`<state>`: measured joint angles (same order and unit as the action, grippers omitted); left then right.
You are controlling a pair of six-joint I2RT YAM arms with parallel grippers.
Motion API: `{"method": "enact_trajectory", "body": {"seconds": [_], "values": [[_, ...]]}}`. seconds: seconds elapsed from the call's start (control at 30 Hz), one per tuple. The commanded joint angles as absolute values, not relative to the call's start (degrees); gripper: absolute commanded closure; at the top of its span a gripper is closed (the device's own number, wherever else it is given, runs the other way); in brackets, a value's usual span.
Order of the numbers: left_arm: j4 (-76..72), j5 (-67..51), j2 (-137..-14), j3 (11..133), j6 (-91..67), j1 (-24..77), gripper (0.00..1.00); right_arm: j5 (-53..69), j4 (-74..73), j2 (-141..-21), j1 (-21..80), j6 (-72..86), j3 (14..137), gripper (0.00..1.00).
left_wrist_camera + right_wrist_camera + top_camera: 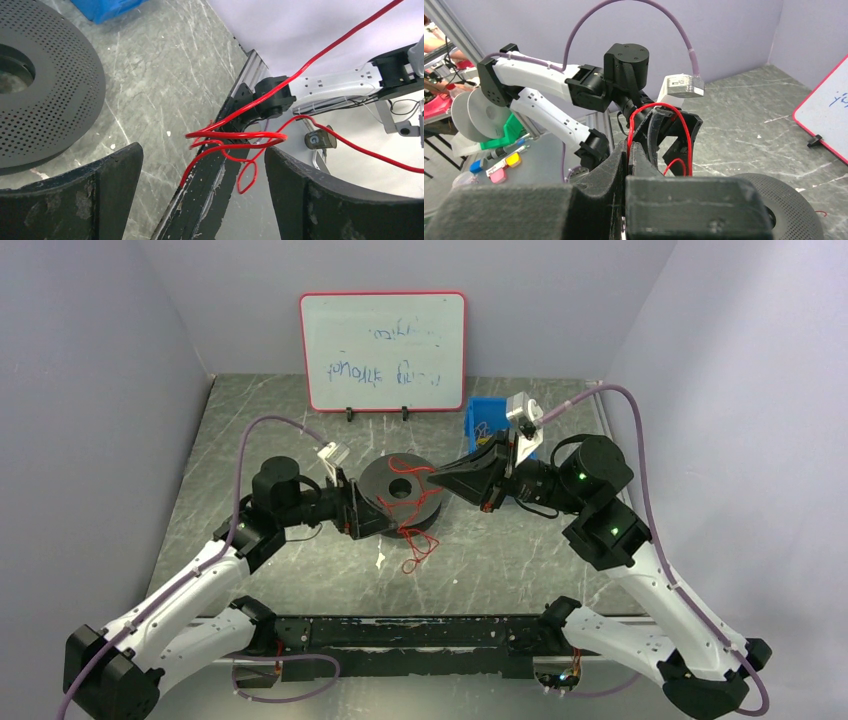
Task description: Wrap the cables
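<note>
Left gripper [202, 152]: jaws spread wide, clamping nothing; in the overhead view it sits just beside the left side of the spool [378, 485].
Left fingers [100, 195]: one dark, scuffed pad on each side of its own camera view, with a broad gap between them.
Right gripper [629, 150]: clenched, its two fingers pressed flat together, with the red wire [235, 136] pinched at the tips and running out of the seam.
Right gripper, place: reaching in from the right, over the right edge of the spool.
Red wire, near the left gripper: several strands bunch into loose loops in the gap between the spread fingers. The right wrist view shows one loop arching over that gripper's fingers.
Red wire, above the spool: thin strands hang in the air over the top disc.
Red wire, loose end: a small tangle hanging in the air by the left gripper.
Spool: black, perforated top disc with a round hole, lying flat mid-table.
Whiteboard [383, 350]: propped upright at the far edge.
Blue bin [485, 418]: behind the right gripper, near the whiteboard.
</note>
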<state>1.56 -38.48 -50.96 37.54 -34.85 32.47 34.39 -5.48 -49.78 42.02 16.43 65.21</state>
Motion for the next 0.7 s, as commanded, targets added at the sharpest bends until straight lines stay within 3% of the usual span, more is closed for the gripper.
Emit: {"method": "enact_trajectory", "body": {"seconds": [0.0, 0.67], "values": [[-2.0, -42.1, -49.9, 37.4, -36.2, 32.7, 0.06, 33.4, -5.4, -48.4, 42.3, 15.7, 65.6, 1.0], [-17.4, -52.2, -50.4, 31.9, -44.6, 32.9, 0.11, 34.6, -1.7, -46.7, 42.2, 18.3, 63.0, 1.0]]}}
